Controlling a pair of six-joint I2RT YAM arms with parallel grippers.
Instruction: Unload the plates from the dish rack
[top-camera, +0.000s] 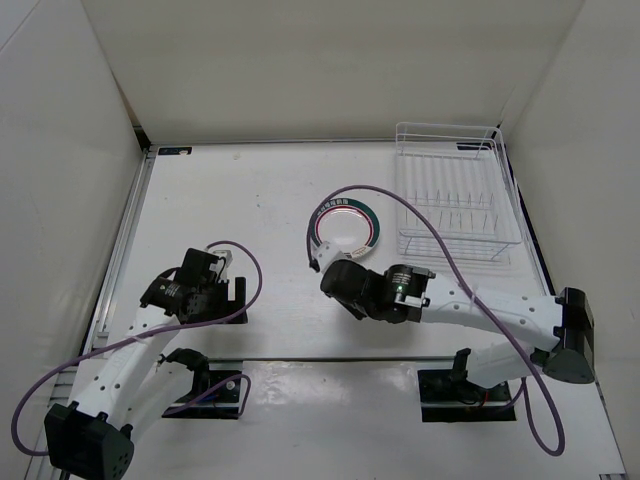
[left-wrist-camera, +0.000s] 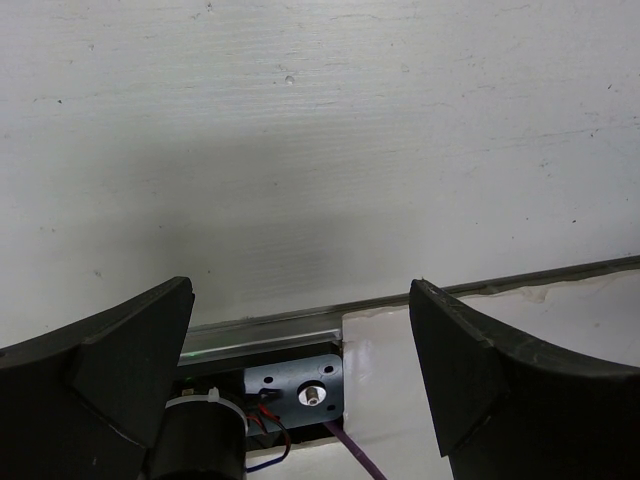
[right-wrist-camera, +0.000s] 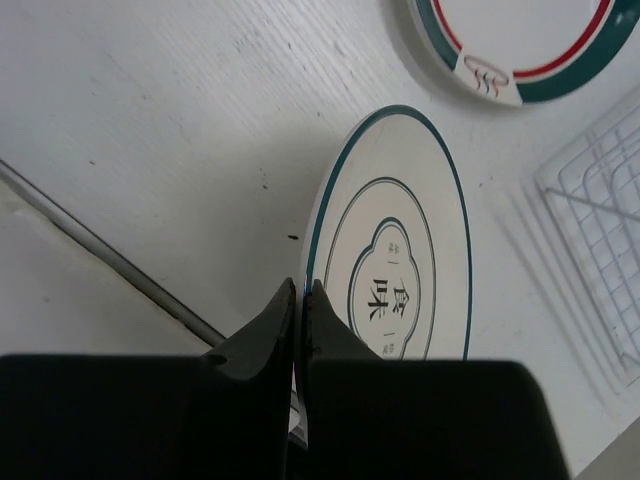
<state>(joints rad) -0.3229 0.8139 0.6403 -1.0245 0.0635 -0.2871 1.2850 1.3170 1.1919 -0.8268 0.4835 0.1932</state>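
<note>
The emblem plate (right-wrist-camera: 400, 270), white with a thin dark green edge line and a lobed green outline around dark characters at its centre, fills the middle of the right wrist view. The right gripper (right-wrist-camera: 301, 291) has its two black fingers pressed together on this plate's near rim, at the lower centre of that frame, so the pincer is clamped on the emblem plate. The plate looks tilted rather than flat. Whether its far edge touches the table I cannot tell.

The green-banded plate (top-camera: 347, 228), white with a broad green rim and a red ring inside it, lies flat on the table (top-camera: 250, 190) near the middle of the top view. It sits just above the right gripper in that frame. In the wrist view it shows at the upper right corner, apart from the emblem plate with a strip of table between them.

The dish rack (top-camera: 455, 210), a white wire frame with rows of thin upright tines, stands at the upper right of the top view. It is just right of the green-banded plate, with a narrow gap between them.

At the lower left of the top view, the left gripper (left-wrist-camera: 300, 300) hangs over bare table with its fingers spread wide apart, gripping nothing. A purple cable (top-camera: 252, 275) loops beside it.
</note>
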